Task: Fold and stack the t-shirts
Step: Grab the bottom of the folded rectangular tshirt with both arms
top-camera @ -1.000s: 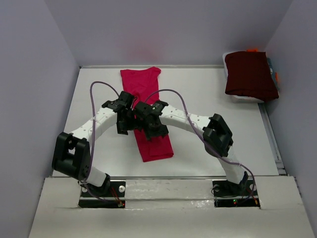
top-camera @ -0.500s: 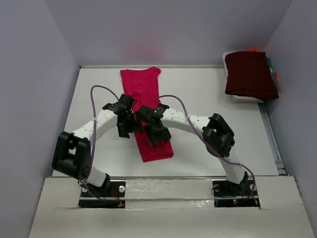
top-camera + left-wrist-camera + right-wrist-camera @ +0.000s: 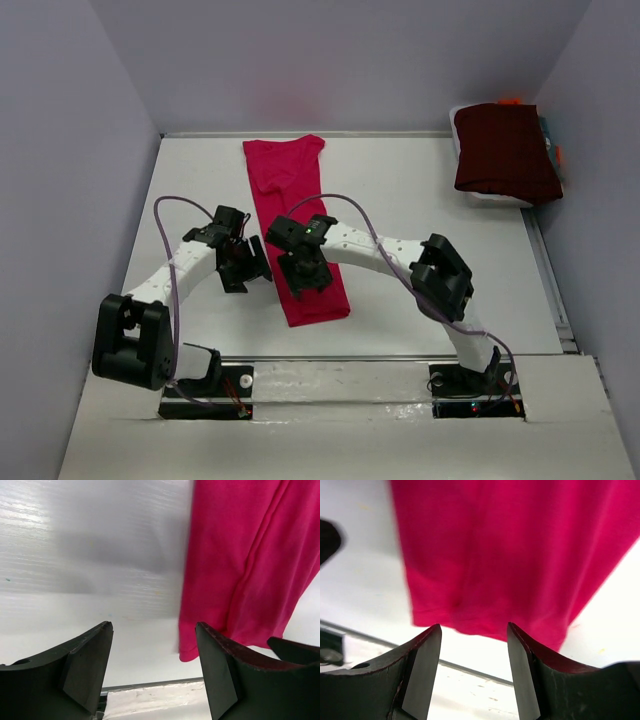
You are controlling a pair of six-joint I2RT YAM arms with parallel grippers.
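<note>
Top external view: the white table (image 3: 430, 200) fills the floor of the grey-walled cell, with the 2 arms reaching in from its near edge. The crimson-pink t-shirt (image 3: 285, 175) lies flat on the table, left of centre. It is folded lengthwise into 1 long strip that runs from the far edge toward the near edge, its near end angled a little to the right. The dark maroon t-shirt (image 3: 505, 150) sits folded at the far right corner, on a white container (image 3: 490, 200), well apart from the pink one.

The right gripper (image 3: 305, 275) hangs over the near part of the pink strip. In the right wrist view its 2 fingers (image 3: 427, 650) stand spread with nothing between them, and the shirt's near hem (image 3: 485, 625) shows below the gap.

The left gripper (image 3: 243, 275) is over bare table just beside the strip's left edge. In the left wrist view its fingers (image 3: 90, 655) are also wide apart and hold nothing, and the shirt's near left corner (image 3: 187, 652) shows between them, close to the right finger.
</note>
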